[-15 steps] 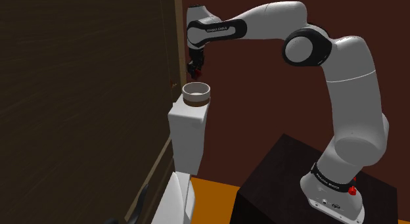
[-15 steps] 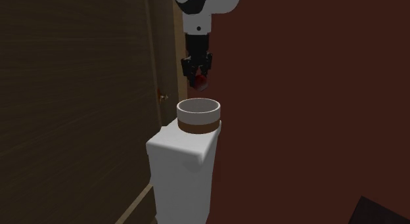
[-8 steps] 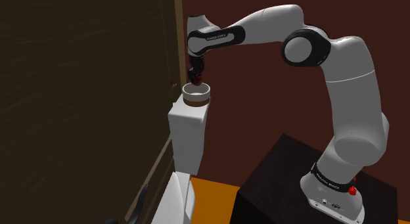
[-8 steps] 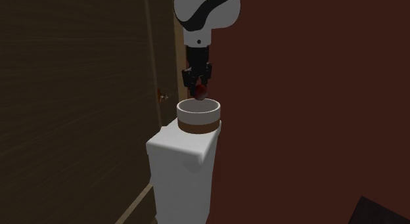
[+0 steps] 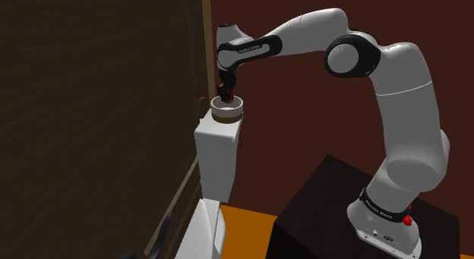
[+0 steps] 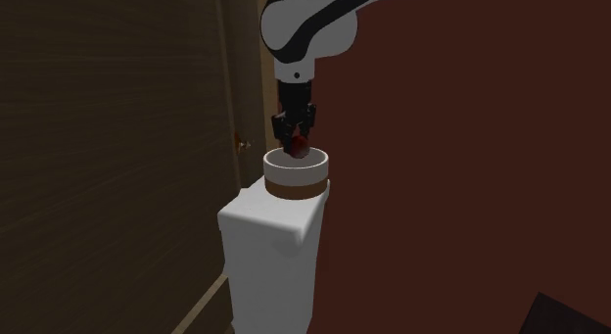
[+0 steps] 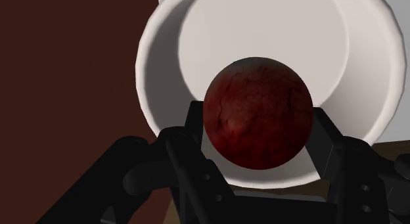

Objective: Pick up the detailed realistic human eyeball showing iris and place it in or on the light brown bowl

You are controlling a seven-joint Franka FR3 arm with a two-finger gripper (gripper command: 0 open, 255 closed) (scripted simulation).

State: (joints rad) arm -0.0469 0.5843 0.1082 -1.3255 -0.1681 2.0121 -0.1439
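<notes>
The black gripper (image 7: 257, 121) points straight down with its two fingers (image 7: 194, 127) clamped on the eyeball (image 7: 257, 104), one on each side of it. From the wrist view the eyeball reads as a dark red, veined ball; its iris cannot be seen. Directly beneath the fingertips lies the open mouth of the bowl (image 7: 148, 66), white inside, so the ball hangs over the bowl's middle.

In the second exterior view the gripper (image 6: 297, 139) has its tips at about rim height, and the red eyeball (image 6: 297, 144) sits just at the bowl's (image 6: 294, 171) opening; whether it touches the bowl's bottom cannot be told. A brown band runs round the bowl's outside. The bowl stands on a white block (image 6: 267, 254) under the gripper.

In the shoulder view the gripper (image 5: 225, 93) hangs over the bowl (image 5: 227, 110), with a dark wooden panel (image 5: 99, 121) close beside it and a dark red wall (image 5: 304, 121) behind.
</notes>
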